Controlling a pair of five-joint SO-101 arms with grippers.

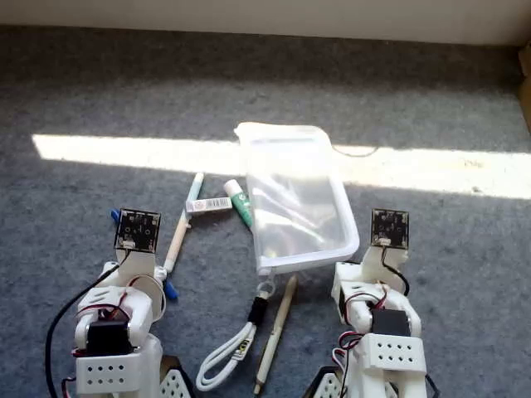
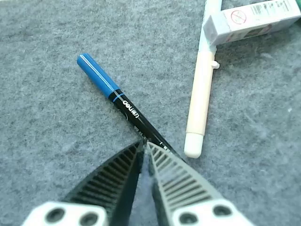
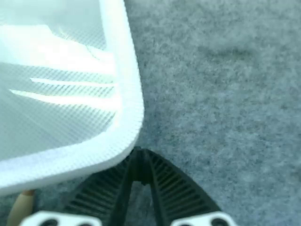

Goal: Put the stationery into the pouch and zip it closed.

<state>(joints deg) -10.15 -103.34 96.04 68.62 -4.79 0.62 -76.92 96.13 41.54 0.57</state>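
The left gripper (image 2: 145,147) has its jaws drawn narrow, almost tip to tip, holding nothing. Its tips hang over the black barrel of the blue pen (image 2: 106,82), which lies flat on the carpet (image 1: 448,108) with its blue cap pointing away. Just right of that, a cream pen (image 2: 200,99) lies apart from the blue pen, and a small box (image 2: 254,19) rests across its far end. Left of the blue pen the carpet is bare.

The right gripper (image 3: 139,157) is also pinched narrow and holds nothing. Its tips are at the near right corner of the pouch (image 1: 299,199), just beside the white edge. Bare carpet runs wide to the right.

The pouch lies flat between the arms, stretching far. A tube (image 1: 240,201) lies against its left edge. At its near left corner a cord (image 1: 228,352) trails near, with a tan pen (image 1: 276,332) just right of it.
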